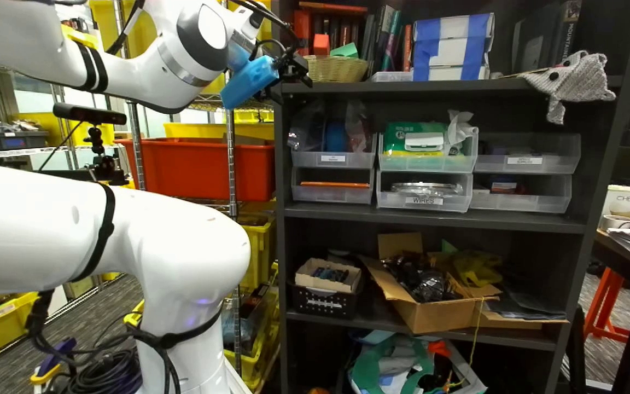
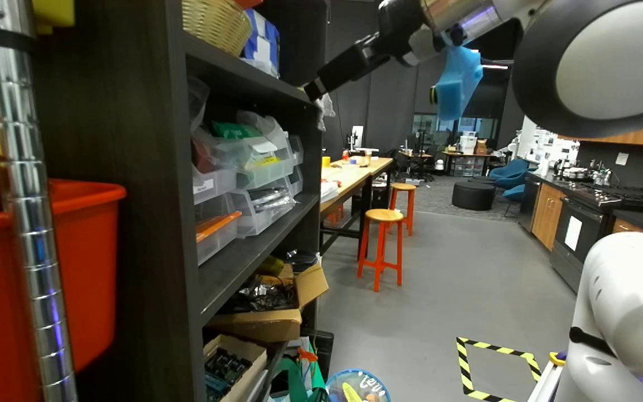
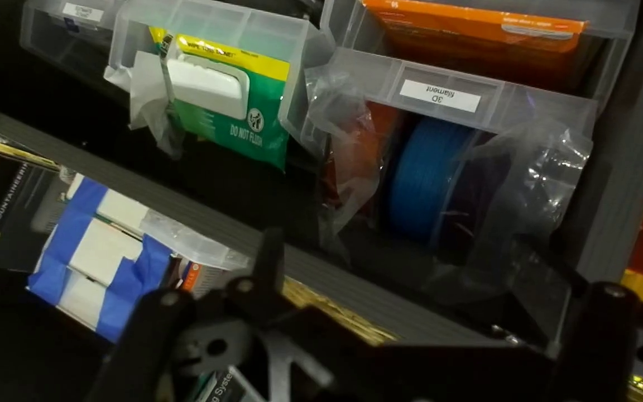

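Gray floor [image 2: 438, 268] stretches between the dark shelf [image 1: 435, 219] and the kitchen counter [image 2: 547, 215]. Beyond the gripper [image 3: 405, 248], whose fingers are spread wide apart, the edge of an upper board [image 1: 435, 86] slants across the wrist view, with a dark gap under it. At that board's left end in an exterior view sits a pale woven basket [image 1: 339, 71], a red block [image 1: 321, 44] and a green block [image 1: 346, 51] showing above its rim. Just below, a clear bin [image 3: 539, 109] marked "3D filament" holds a blue spool [image 3: 425, 184] and crinkled plastic [image 3: 545, 173]; the neighboring bin [image 1: 462, 162] holds a green wipes packet [image 3: 268, 100].
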Robot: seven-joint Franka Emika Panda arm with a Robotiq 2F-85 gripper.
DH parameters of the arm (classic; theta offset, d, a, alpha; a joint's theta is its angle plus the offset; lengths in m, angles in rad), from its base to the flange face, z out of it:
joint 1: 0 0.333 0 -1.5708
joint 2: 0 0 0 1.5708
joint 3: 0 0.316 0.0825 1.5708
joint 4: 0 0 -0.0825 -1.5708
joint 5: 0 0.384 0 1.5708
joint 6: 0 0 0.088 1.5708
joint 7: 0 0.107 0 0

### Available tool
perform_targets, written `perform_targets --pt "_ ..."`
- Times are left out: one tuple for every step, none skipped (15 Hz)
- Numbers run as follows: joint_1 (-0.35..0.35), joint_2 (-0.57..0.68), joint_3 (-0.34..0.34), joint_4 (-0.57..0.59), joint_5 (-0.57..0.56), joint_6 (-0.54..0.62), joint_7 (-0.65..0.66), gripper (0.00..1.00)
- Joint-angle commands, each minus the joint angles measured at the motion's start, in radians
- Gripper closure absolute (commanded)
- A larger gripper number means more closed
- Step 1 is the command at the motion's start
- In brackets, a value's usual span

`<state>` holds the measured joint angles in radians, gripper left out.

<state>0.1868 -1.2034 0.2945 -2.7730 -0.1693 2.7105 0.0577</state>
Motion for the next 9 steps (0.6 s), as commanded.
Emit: perform_targets --pt "-0.005 -0.001 0.004 0.001 0.011 0.0 -0.008 0.0" --pt "-0.057 0.013 0.018 0.005 0.002 0.13 0.027 0.0" --pt "-0.049 0.028 0.009 0.028 0.022 0.137 0.036 0.0" --pt "-0.064 0.036 0.006 0.043 0.031 0.196 0.046 0.0" --pt "-0.069 0.037 0.004 0.06 0.048 0.234 0.054 0.0" --pt "-0.067 0.038 -0.002 0.073 0.063 0.266 0.055 0.0" --pt "-0.067 0.036 -0.002 0.09 0.08 0.291 0.057 0.0" --pt "-0.061 0.042 -0.006 0.106 0.096 0.307 0.055 0.0" --pt "-0.053 0.045 -0.007 0.123 0.113 0.311 0.056 0.0"
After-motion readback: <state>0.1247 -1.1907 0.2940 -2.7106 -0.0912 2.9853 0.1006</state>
